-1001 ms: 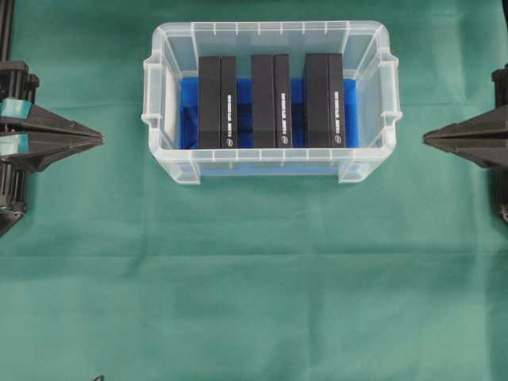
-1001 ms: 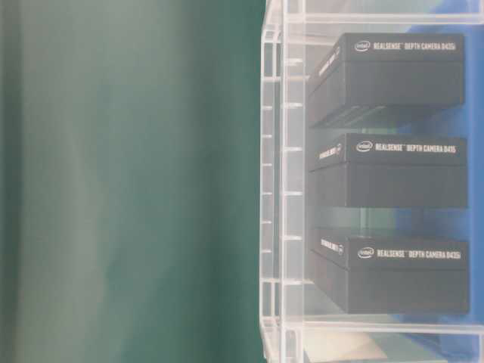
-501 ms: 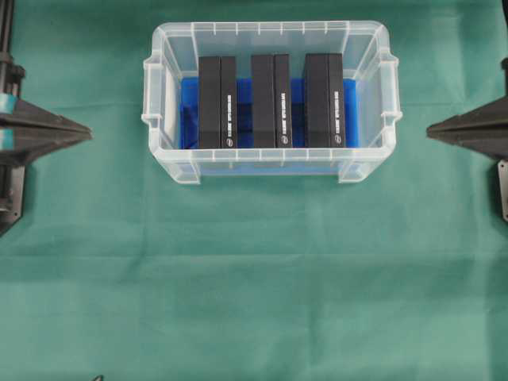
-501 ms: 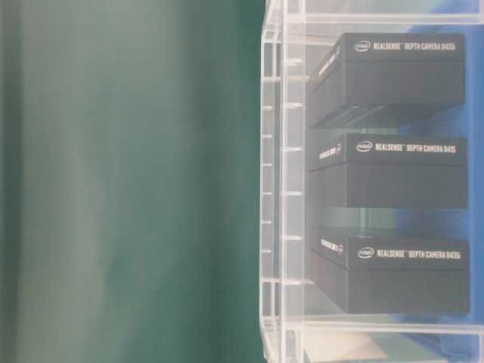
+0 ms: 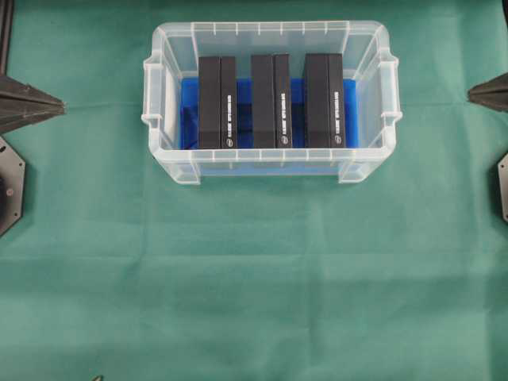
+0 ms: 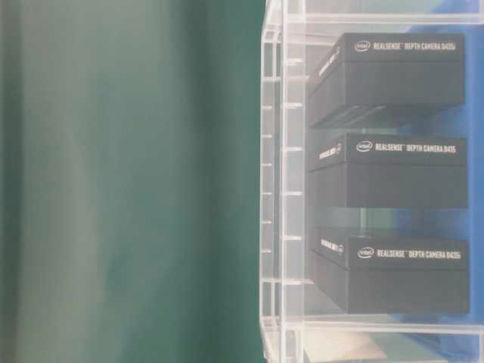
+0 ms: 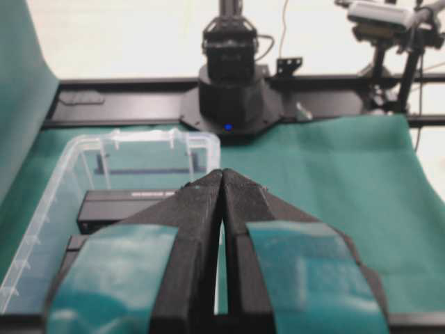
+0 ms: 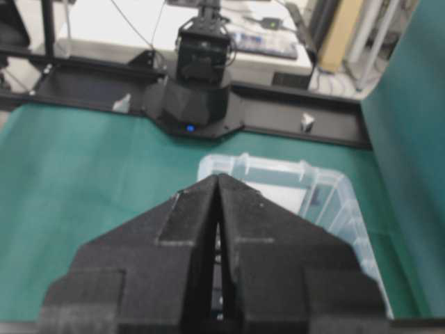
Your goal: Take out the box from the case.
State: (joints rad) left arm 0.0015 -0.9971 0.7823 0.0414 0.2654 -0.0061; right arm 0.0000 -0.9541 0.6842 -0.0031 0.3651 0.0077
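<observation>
Clear plastic case point(image 5: 268, 171) standing on green cloth point(image 5: 254, 278) of the desk, in upper-middle of overhead view, blue lining point(image 5: 244, 111) on its bottom. Inside, three black boxes side by side w/ gaps between, all long way toward the near wall: left box point(image 5: 217, 101), middle box point(image 5: 271, 100), right box point(image 5: 324, 100). White lettering along each top; in table-level view reads as RealSense depth camera on the right box point(image 6: 393, 68), middle box point(image 6: 393, 170) and left box point(image 6: 393, 272) alike, seen through ribbed wall of case point(image 6: 283, 189). None lifted, all resting in the case. Left end effector point(image 5: 57, 104) only as a tip at left edge of overhead view, well apart from the case; in wrist view, left end effector point(image 7: 222, 174) pressed together, nothing between fingers, teal tape on both. Right end effector point(image 5: 475, 94) as a tip at right edge, also well apart; in own wrist view, right end effector point(image 8: 217, 179) pressed together, holding nothing, case point(image 8: 327, 188) ahead and below. Black arm bases visible at both sides.
</observation>
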